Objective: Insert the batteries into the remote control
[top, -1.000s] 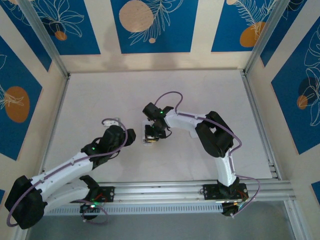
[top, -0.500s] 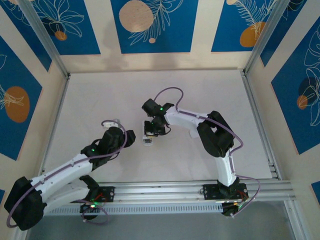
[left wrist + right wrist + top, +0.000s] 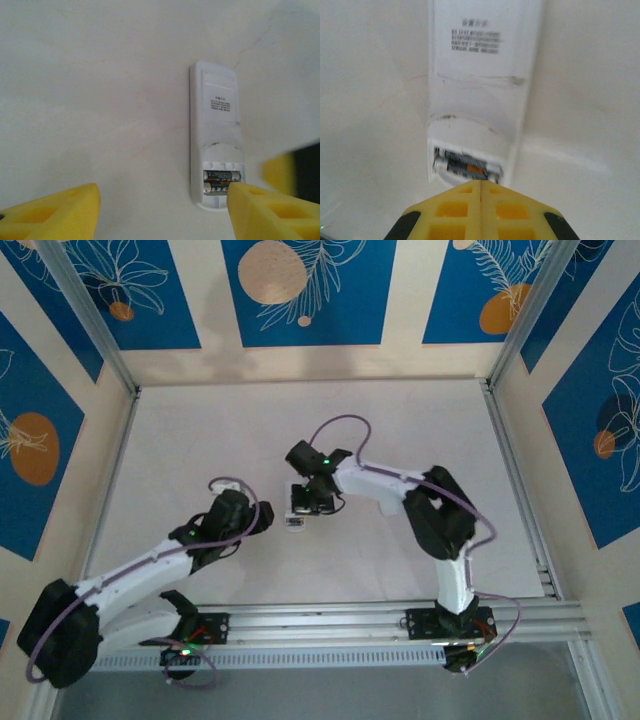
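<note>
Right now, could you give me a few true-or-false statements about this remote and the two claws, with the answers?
1. The remote control lies back side up on the table. True.
2. Its battery bay is empty. False: two batteries lie in it, uncovered.
3. The right gripper is shut, at the remote's battery end. True.
4. The left gripper clamps the remote. False: its jaws are open and hold nothing.
</note>
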